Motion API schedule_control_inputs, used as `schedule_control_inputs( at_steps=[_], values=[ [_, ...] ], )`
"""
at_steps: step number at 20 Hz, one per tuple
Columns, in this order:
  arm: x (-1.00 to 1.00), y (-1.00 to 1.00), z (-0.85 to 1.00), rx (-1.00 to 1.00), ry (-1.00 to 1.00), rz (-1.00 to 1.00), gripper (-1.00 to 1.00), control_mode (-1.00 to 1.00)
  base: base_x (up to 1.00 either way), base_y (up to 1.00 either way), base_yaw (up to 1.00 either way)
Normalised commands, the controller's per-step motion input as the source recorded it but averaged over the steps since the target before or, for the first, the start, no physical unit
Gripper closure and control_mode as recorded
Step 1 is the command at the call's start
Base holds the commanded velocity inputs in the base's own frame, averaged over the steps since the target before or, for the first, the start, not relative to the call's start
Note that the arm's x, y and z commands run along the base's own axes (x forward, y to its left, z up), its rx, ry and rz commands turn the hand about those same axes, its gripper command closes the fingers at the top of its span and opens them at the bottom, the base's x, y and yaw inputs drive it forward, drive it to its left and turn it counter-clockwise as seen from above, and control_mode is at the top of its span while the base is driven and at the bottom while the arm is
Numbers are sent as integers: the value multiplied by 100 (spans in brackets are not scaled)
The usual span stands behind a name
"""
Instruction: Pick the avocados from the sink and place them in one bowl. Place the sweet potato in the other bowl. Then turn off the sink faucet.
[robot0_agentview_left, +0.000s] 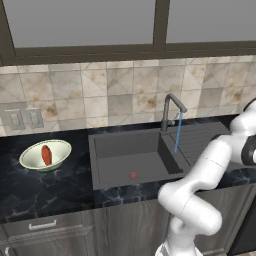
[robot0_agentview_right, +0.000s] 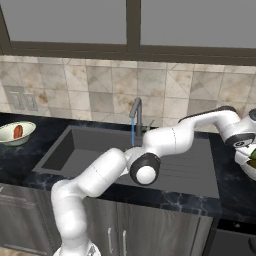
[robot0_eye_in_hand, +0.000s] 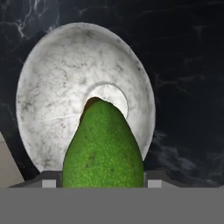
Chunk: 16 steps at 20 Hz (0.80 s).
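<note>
Left base view: the sweet potato (robot0_agentview_left: 46, 154) is seen lying in the cream bowl (robot0_agentview_left: 59, 148) at middle left; the sink (robot0_agentview_left: 125, 150) holds only a small red spot (robot0_agentview_left: 133, 175), and water is seen running from the faucet (robot0_agentview_left: 171, 108).

Right base view: the arm is stretched to the right edge, where the gripper (robot0_agentview_right: 247, 150) is held above a second bowl (robot0_agentview_right: 243, 164).

Hand view: a green avocado (robot0_eye_in_hand: 103, 148) is clamped between the fingers, hanging over the grey marbled bowl (robot0_eye_in_hand: 52, 78); a dark edge behind its tip may be the other avocado, but this cannot be told.

Progress: the sweet potato step is judged done; the avocado drop and the faucet shut-off remain.

Obstacles: nothing is seen between avocado and bowl; the faucet stands mid-frame, well left of the gripper.
</note>
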Motion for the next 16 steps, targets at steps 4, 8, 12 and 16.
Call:
schedule_control_inputs(
  at_steps=[4, 8, 12, 16],
  values=[
    [14, -1, -14, 0, 0, -7, -100, -100, 0, 0, 0],
    [0, -3, 0, 0, -3, -4, -100, -100, 0, 0, 0],
    [0, 0, 0, 0, -10, -1, -100, -100, 0, 0, 0],
    [0, 4, 0, 0, -29, 3, -100, -100, 0, 0, 0]
  ],
)
